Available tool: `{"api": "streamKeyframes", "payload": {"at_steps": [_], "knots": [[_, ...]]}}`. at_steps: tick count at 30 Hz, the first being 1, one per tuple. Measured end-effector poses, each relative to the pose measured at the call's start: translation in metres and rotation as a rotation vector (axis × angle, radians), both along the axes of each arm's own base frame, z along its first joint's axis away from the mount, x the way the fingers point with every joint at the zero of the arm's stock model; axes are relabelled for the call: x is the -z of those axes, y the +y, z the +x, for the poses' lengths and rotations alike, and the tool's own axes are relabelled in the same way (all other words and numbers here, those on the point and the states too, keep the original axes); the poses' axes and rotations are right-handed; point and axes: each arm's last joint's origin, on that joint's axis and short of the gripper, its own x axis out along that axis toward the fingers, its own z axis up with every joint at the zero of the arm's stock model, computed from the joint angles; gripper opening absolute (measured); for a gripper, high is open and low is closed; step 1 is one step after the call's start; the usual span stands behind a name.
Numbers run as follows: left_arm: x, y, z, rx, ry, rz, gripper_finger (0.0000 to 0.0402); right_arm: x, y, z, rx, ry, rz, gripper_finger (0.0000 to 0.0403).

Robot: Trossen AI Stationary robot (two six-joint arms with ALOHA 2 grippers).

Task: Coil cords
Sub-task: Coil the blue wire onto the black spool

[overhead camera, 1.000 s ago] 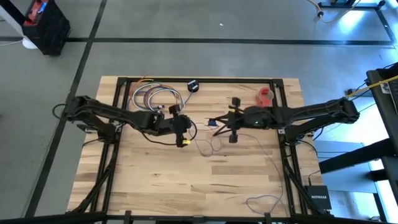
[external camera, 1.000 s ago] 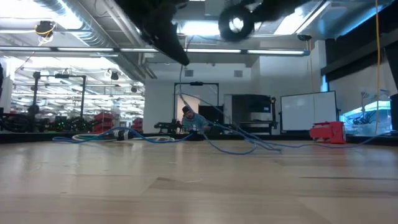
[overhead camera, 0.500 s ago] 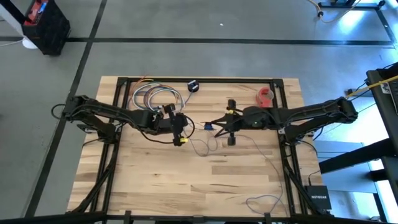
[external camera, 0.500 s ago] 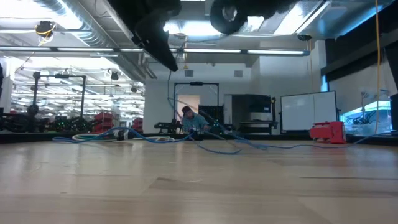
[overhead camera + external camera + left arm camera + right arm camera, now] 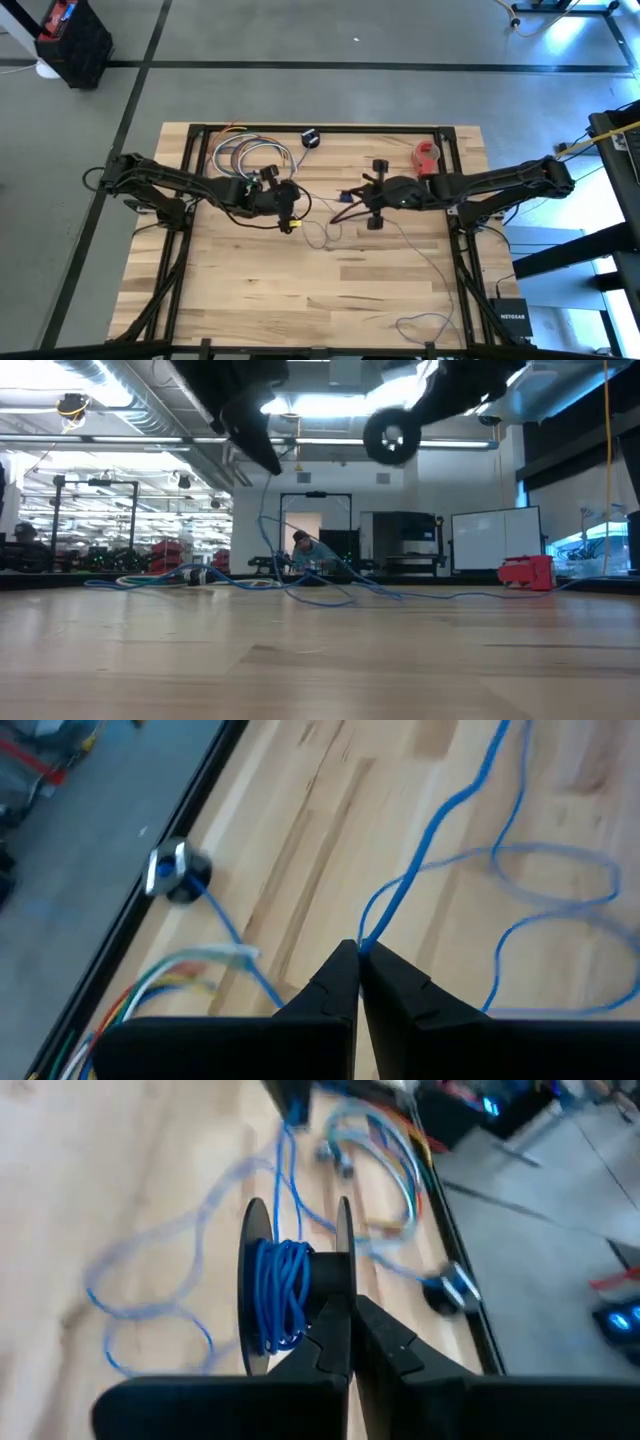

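Left gripper (image 5: 358,952) pinched on the blue cord (image 5: 440,815); right gripper (image 5: 350,1312) clamped on the cord-wound spool (image 5: 292,1285).

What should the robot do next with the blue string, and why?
Probably wrap another turn: the right claw holds a black spool with a few loops wound, the left claw pinches the thin blue cord, and loose loops remain on the wooden table.

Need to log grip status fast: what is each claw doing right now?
Left claw: closed, pinching the blue cord.
Right claw: closed on a black spool wound with blue cord.
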Motion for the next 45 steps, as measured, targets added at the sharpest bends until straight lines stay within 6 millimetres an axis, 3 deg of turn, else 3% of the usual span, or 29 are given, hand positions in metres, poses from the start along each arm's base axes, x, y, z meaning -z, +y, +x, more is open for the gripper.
{"api": "streamKeyframes", "payload": {"at_steps": [11, 17, 32, 45], "knots": [[-0.017, -0.019, 0.017, 0.206, -0.216, -0.047, 0.0005, 0.04, 0.0, 0.029, 0.09, 0.119, -0.081, 0.0005], [-0.025, -0.025, 0.022, 0.226, -0.314, -0.06, 0.0005, 0.045, 0.0, 0.045, 0.14, 0.026, -0.092, 0.0005], [-0.014, -0.031, 0.044, 0.255, -0.401, -0.034, 0.0005, 0.021, 0.002, 0.059, 0.146, -0.288, -0.012, 0.0005], [-0.015, -0.027, 0.047, 0.238, -0.418, -0.024, 0.0005, -0.039, 0.004, 0.034, -0.021, -0.586, 0.039, 0.0005]]}}
